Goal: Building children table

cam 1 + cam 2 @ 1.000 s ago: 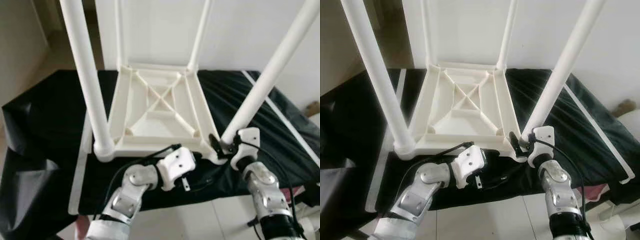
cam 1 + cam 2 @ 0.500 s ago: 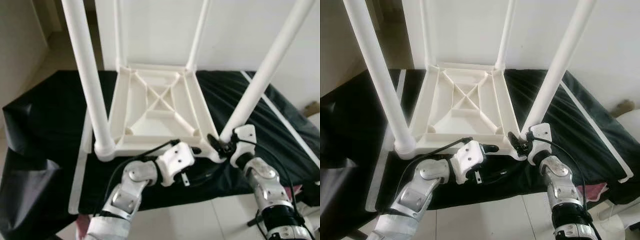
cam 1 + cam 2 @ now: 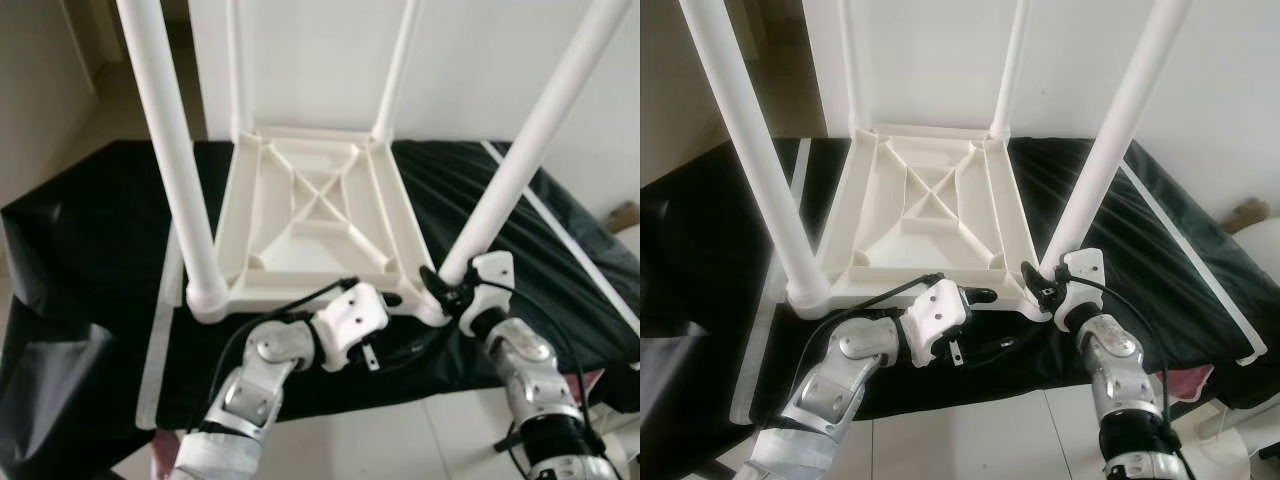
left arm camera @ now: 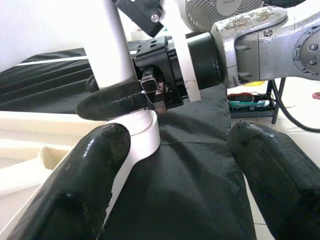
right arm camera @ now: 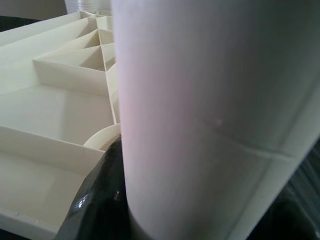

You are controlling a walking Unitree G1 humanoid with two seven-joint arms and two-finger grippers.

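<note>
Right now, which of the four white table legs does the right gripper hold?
The near right leg, at its base: the right gripper is clamped there. The other three legs stand free.

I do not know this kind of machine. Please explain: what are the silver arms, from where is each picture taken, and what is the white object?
A humanoid robot is assembling a small white table, which lies upside down on a black cloth with four legs pointing up. Two pictures come from its head, two from its wrists. The right gripper is closed around the base of the near right leg. The left gripper waits open beside that corner; its thick black fingers frame the left wrist picture.
</note>
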